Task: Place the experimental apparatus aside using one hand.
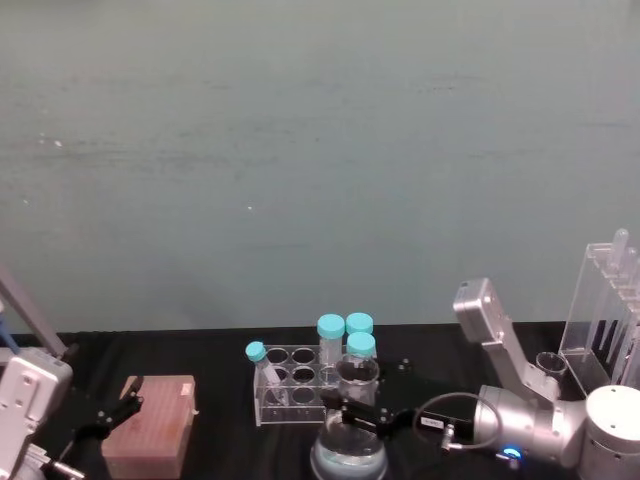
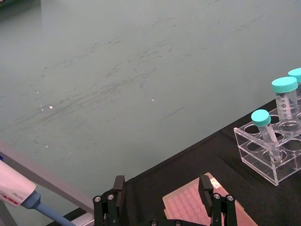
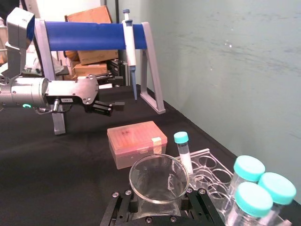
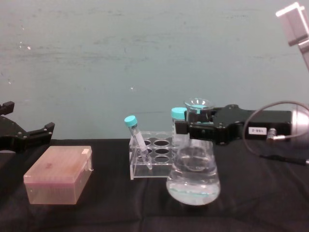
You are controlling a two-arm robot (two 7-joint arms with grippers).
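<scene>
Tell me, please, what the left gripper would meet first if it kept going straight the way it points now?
Probably the pink tip box, low between the left gripper's open fingers; if it passes above, the clear tube rack lies further on. Depth is uncertain.

Even, fairly dim indoor light w/ a green-grey cast; the wall (image 1: pixel 320 150) showed faint streaks and a few tiny bright specks. The black bench (image 4: pixel 111 212) swallowed nearly all shadows. Small glints sat on the conical flask (image 4: pixel 193 176) in the chest view, and on the clear tube rack (image 2: pixel 268 153). Head view looked soft and grainy overall. In the right wrist view, the teal caps (image 3: pixel 256 186) closest to the lens were blurred.
</scene>
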